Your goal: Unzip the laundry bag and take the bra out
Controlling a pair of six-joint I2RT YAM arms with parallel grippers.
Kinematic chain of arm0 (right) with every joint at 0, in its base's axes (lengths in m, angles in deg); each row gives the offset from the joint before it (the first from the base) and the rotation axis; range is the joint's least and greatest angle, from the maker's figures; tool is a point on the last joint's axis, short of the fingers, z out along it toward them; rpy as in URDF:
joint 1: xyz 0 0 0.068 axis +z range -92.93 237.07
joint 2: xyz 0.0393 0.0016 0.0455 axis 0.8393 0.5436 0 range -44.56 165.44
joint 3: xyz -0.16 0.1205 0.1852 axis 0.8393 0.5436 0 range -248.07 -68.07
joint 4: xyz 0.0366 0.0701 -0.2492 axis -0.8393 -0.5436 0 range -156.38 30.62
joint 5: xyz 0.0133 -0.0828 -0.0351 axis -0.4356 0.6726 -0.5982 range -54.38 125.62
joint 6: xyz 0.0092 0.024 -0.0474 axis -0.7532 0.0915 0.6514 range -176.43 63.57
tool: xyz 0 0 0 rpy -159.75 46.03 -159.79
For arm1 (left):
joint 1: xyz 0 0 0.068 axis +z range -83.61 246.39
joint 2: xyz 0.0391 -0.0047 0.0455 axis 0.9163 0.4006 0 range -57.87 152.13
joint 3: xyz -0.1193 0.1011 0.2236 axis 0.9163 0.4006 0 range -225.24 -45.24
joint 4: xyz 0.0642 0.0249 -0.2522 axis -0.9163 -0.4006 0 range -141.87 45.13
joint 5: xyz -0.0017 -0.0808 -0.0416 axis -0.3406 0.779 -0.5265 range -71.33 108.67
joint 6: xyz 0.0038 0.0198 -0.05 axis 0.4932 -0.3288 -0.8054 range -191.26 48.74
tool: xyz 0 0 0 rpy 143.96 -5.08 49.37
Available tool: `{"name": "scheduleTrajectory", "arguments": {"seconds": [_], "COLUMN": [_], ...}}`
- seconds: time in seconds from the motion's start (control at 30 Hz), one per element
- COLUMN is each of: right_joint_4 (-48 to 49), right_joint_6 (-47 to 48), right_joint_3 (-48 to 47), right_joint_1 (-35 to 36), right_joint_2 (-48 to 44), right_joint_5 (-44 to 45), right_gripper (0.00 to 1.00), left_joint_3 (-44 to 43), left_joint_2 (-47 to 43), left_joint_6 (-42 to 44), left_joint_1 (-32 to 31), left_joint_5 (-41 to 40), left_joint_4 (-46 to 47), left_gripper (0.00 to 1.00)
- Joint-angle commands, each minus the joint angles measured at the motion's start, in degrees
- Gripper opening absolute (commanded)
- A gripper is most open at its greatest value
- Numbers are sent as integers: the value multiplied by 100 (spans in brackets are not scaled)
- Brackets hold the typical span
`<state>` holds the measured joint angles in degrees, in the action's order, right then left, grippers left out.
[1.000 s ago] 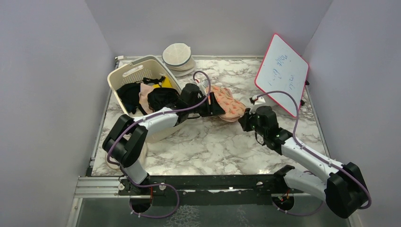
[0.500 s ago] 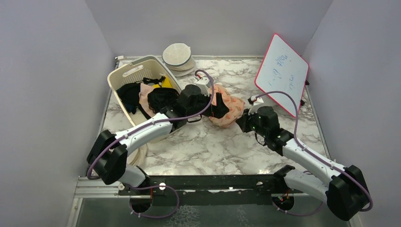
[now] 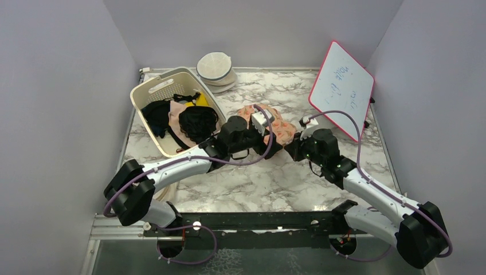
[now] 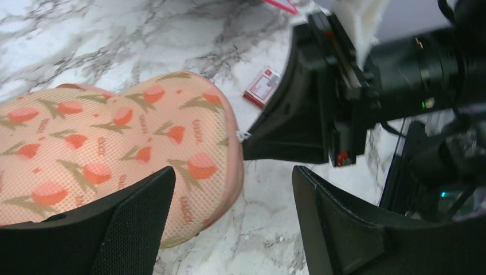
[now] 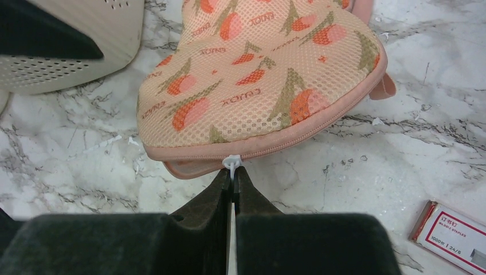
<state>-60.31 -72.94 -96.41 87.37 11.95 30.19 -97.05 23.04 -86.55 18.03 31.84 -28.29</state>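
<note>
Marble table [image 3: 258,172] bears one laundry bag [image 5: 258,86]; right gripper [image 5: 232,189] pinches its zip pull [image 5: 231,164], left gripper [image 4: 232,177] gapes

I work in a lab test booth. Plain grey walls [image 3: 57,86] box in a marble-patterned table [image 3: 258,172]. My bases are bolted to a metal rail [image 3: 252,220] at its near edge. A handwritten whiteboard [image 3: 342,89] leans at the side, and a box of staples [image 5: 453,232] lies on the tabletop.
</note>
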Motion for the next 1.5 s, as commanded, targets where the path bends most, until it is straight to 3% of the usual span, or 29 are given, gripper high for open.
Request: {"name": "scheduleTrajectory", "arguments": {"seconds": [0.0,0.27,0.5,1.07,1.47], "right_joint_4": [88,79,54,-106,-649], "right_joint_6": [174,181,184,33,-149], "right_joint_3": [-136,-69,0,-171,-617], "right_joint_1": [-7,-13,-7,-7,-102], "right_joint_2": [-53,-140,-268,-52,625], "right_joint_5": [-230,-499,-518,-153,1044], "right_gripper": [1,1,1,1,1], "left_joint_3": [152,57,-171,-590,-235], "left_joint_2": [68,485,805,947,380], "left_joint_6": [1665,2153,1959,2229,3075], "left_joint_1": [-392,-463,-464,-464,-619], "left_joint_5": [151,-456,-330,-729,-783], "left_joint_4": [499,408,255,-429,-495], "left_gripper": [65,49,46,1,0]}}
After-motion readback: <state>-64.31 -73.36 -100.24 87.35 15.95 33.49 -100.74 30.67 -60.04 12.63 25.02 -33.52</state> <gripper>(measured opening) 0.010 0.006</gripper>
